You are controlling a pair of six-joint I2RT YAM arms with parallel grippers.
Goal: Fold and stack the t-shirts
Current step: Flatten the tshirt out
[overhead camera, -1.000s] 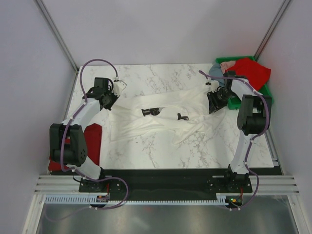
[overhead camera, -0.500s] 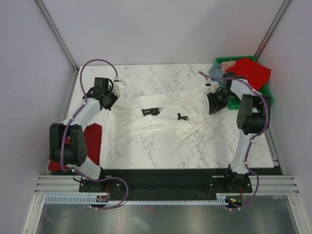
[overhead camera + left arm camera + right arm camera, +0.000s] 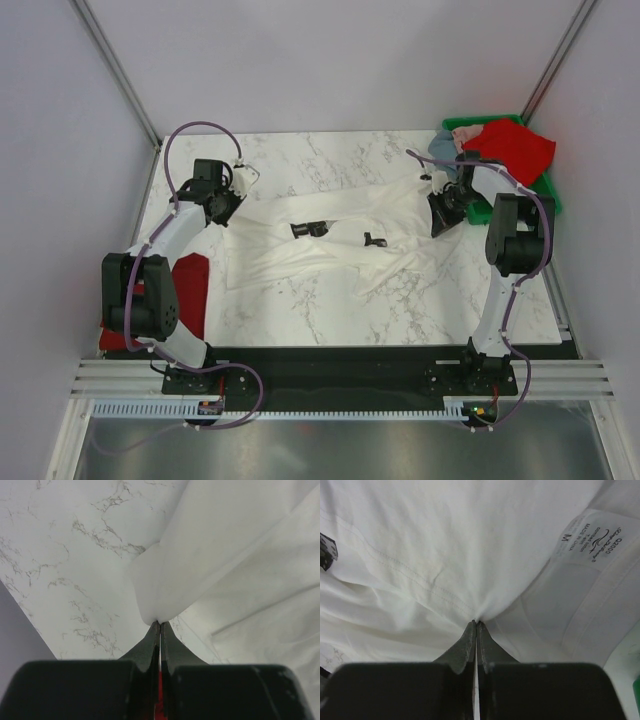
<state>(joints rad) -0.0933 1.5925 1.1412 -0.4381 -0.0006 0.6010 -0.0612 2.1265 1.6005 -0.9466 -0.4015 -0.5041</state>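
A large white t-shirt [image 3: 330, 245] lies stretched across the marble table between both arms. My left gripper [image 3: 226, 207] is shut on its left edge; in the left wrist view the jaws [image 3: 159, 623] pinch a fold of the white cloth [image 3: 200, 565]. My right gripper [image 3: 441, 214] is shut on its right end; in the right wrist view the jaws [image 3: 476, 622] pinch the cloth [image 3: 435, 540] beside a white size label [image 3: 592, 539]. A red t-shirt [image 3: 515, 148] and a grey-blue t-shirt [image 3: 441, 147] lie in the bin at the back right.
The green plastic bin [image 3: 551, 193] stands at the table's back right corner. Another red cloth [image 3: 190, 290] lies at the left edge by the left arm. Two small dark marks [image 3: 310, 229] [image 3: 374, 240] show on the white shirt. Bare marble lies in front.
My right gripper has closed on the cloth. The left arm has not moved.
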